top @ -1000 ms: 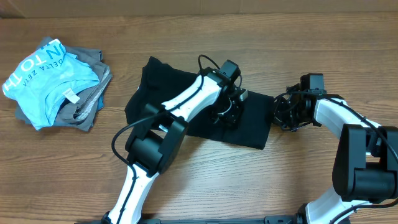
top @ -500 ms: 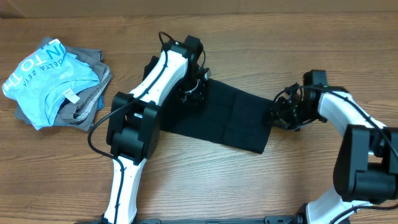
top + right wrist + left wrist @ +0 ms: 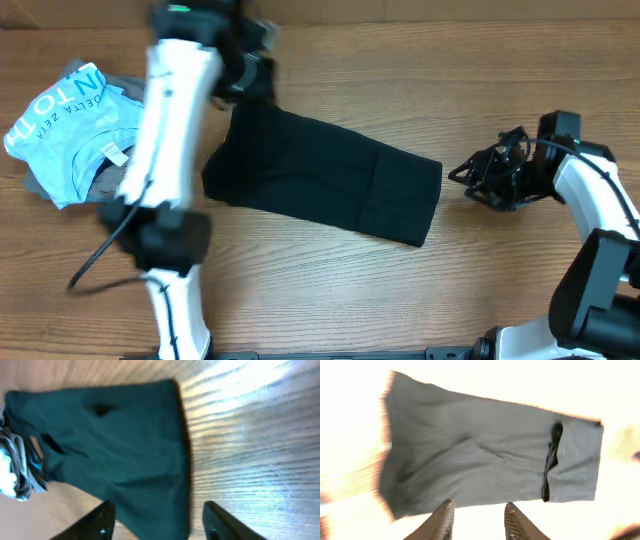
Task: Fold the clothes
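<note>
The black short-sleeved T-shirt of soft cloth (image 3: 320, 185) lies flat on the brown wooden tabletop (image 3: 400, 300), in the middle of the overhead picture. It makes a long strip that slants from the upper left down to the right. At the left edge of that picture sits a heap: a light blue shirt with white letters (image 3: 70, 120) on top of grey clothes (image 3: 140, 165). The heap is near the black strip but apart from it.

The left claw (image 3: 478, 505) looks down on the strip from above. Its two fingers stand apart and there is nothing between them. In the overhead picture it is only a blur at the upper left. The right claw (image 3: 157, 505) is on the right side of the frame, just past the strip's right end and not touching it. Its fingers stand wide apart and are empty too.

The black T-shirt will likely be light and floppy (it cannot break, so a firm pinch is fine). It has no stiffness, so any part not held will sag and may come unfolded. The layers could also slide over each other, or over the smooth wood.

The best places to take hold look like the two corners of one short end, one claw on each. Each pinch should catch all the layers together, close to the edge, so the end can be laid neatly over the other end.
</note>
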